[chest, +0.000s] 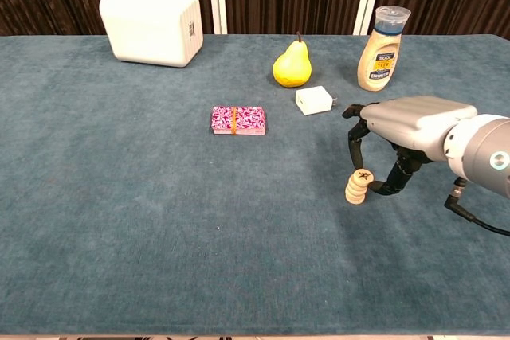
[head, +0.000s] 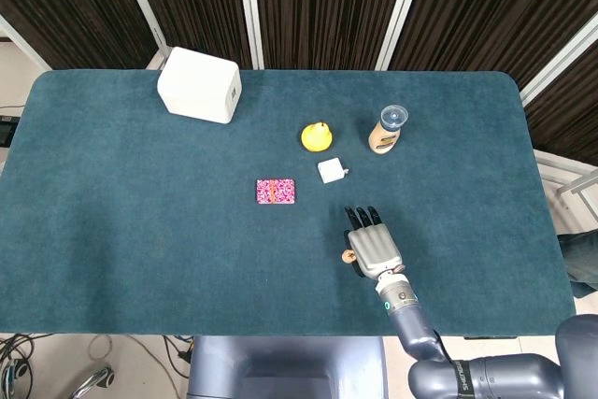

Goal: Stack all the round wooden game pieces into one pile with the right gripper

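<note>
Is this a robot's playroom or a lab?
Probably a robot test lab. A table with teal cloth stands before dark curtains, holding unrelated things: a pear, a bottle, a white box, and a pile of wooden pieces beside the robot hand.
</note>
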Motion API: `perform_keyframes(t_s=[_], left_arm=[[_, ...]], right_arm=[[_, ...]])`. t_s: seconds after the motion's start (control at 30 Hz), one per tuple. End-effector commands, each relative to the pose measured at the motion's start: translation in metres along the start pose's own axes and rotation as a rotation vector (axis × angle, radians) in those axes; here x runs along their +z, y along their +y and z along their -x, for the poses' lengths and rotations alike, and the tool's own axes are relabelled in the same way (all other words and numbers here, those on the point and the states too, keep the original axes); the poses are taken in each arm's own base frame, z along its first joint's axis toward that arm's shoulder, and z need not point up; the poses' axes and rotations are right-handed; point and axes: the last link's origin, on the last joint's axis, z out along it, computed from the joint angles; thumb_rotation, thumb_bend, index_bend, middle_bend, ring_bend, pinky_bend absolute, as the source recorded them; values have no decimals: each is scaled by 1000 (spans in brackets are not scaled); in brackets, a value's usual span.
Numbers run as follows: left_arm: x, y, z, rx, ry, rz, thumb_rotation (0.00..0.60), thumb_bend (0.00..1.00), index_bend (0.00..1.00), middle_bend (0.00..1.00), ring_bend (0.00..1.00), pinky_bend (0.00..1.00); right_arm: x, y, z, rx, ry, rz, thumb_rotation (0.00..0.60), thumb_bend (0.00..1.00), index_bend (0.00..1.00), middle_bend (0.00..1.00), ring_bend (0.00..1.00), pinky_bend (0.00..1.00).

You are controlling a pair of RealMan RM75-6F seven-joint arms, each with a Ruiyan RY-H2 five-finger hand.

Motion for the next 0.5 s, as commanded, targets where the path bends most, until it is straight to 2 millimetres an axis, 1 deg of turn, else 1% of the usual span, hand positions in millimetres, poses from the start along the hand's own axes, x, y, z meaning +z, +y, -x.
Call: perform_keyframes(t_s=[0.03, 0.5], left_arm=[[0, 0, 0, 0, -2, 0, 600, 95, 0, 0, 0, 50], [0, 0, 1, 2, -4, -1, 600, 94, 0, 0, 0, 50]], right_arm=[[0, 0, 0, -2, -2, 0, 600, 383, 503, 0, 0, 0], [2, -3, -2, -7, -3, 5, 600, 384, 484, 0, 0, 0]])
